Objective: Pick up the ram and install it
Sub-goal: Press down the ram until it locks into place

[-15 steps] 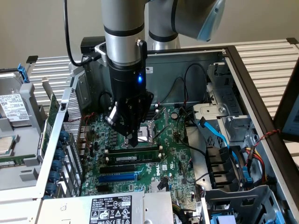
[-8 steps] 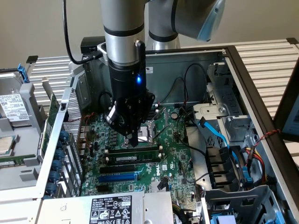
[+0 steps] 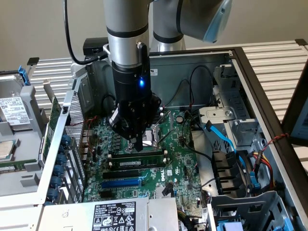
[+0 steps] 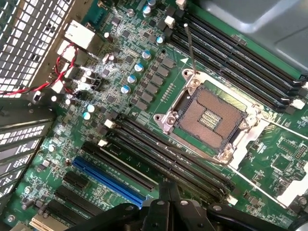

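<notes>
Closest to my wrist lens, the gripper (image 4: 169, 199) sits clenched and empty over the memory slots (image 4: 163, 159). I see the ram (image 3: 138, 163) seated in a slot on the motherboard (image 3: 180, 166), just below the fingertips, beside the blue expansion slot (image 3: 121, 183).

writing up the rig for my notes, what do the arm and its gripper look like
The arm is a silver-grey metal tube with black bands at its joints and a pale blue cap on the elbow joint behind. A black cable runs down beside it. The gripper is a black, angular block narrowing downward to slim black jaws, with a small blue light glowing on its body.
</notes>
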You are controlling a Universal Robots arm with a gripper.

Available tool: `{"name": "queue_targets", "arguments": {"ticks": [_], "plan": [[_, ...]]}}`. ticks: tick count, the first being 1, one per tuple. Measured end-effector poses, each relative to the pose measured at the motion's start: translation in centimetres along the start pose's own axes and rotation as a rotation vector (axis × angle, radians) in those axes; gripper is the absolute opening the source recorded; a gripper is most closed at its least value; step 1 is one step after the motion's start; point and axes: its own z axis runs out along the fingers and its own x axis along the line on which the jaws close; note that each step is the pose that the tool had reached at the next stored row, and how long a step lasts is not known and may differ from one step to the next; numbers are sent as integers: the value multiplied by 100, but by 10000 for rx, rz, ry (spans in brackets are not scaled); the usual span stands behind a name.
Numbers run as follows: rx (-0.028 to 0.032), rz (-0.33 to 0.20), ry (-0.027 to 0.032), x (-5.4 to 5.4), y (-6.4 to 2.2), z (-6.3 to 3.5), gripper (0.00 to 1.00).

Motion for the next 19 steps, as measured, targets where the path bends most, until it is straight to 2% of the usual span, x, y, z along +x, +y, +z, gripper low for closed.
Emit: {"name": "queue_targets", "arguments": {"ticks": [19], "plan": [[107, 2165, -136, 0, 0, 0, 11]]}}
